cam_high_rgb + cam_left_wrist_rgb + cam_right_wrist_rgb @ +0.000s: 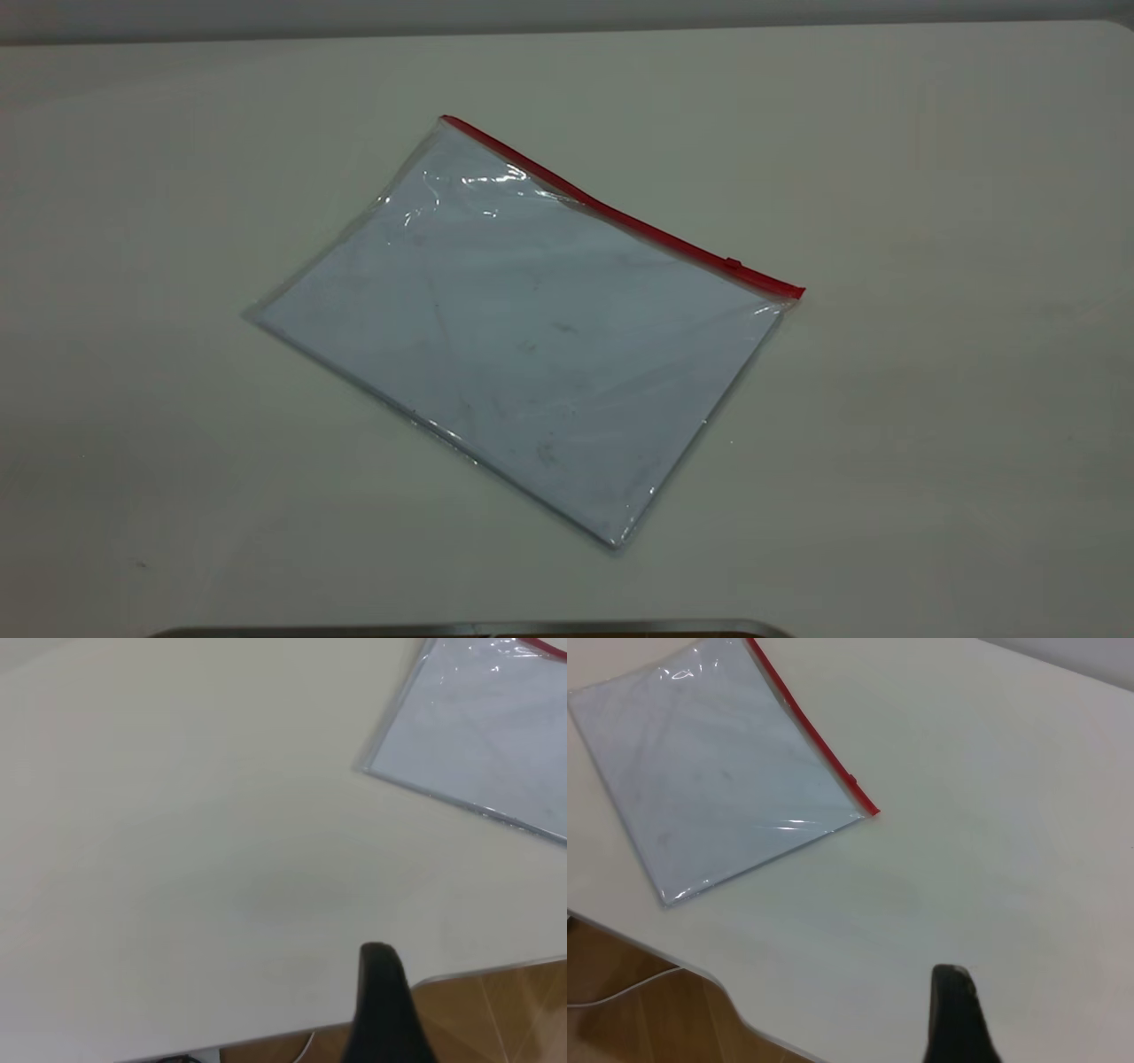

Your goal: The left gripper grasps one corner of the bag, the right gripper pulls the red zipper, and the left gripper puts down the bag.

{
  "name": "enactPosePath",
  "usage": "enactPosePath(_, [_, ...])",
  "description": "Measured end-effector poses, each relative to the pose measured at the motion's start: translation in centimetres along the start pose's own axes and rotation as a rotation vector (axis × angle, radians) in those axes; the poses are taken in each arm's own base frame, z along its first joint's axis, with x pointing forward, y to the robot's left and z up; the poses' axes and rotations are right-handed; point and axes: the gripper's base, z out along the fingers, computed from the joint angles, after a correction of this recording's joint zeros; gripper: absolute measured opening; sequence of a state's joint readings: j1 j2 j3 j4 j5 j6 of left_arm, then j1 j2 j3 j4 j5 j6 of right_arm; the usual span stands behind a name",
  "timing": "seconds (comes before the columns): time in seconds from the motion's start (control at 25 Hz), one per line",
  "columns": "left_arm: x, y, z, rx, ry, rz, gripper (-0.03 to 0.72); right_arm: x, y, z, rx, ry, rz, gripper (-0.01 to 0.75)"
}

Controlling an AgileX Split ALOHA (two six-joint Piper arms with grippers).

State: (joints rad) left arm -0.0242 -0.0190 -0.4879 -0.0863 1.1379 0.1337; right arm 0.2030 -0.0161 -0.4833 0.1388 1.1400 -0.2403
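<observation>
The bag [523,346] lies flat on the pale desk [930,425], turned at an angle to the desk's edges, with nothing touching it. It is a clear plastic pouch with a white sheet [532,372] inside, and the film is wrinkled and glossy near its far edge. The red zipper [620,213] runs along the far long edge, from the corner of the bag [446,119] at the far left down to the other end at the right. The small red slider tab [733,263] sits on the strip close to that right end.

Neither arm appears in the exterior view. In the left wrist view only one dark fingertip of the left gripper [383,992] shows, above the near desk edge and well apart from the bag's nearest corner [368,769]; whether its jaws are open or closed cannot be told, and they hold nothing visible. In the right wrist view a single dark fingertip of the right gripper [955,1010] likewise shows over bare desk, well apart from the zipper end [873,811]; its jaws' state cannot be told either. Wooden floor [620,992] shows beyond the desk edge, with a thin white cable [620,995] on it.
</observation>
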Motion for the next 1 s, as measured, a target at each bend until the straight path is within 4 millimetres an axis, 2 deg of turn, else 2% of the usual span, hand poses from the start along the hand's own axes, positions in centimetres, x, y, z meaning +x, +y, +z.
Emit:
enactPosePath(0.48, [0.0, 0.0, 0.0, 0.0, 0.0, -0.001, 0.582, 0.0, 0.0, 0.01, 0.004, 0.0, 0.003, 0.511])
enactPosePath(1.0, [0.0, -0.01, 0.0, 0.0, 0.0, -0.004, 0.582, -0.19, 0.06, 0.3, 0.239, 0.026, 0.139, 0.511])
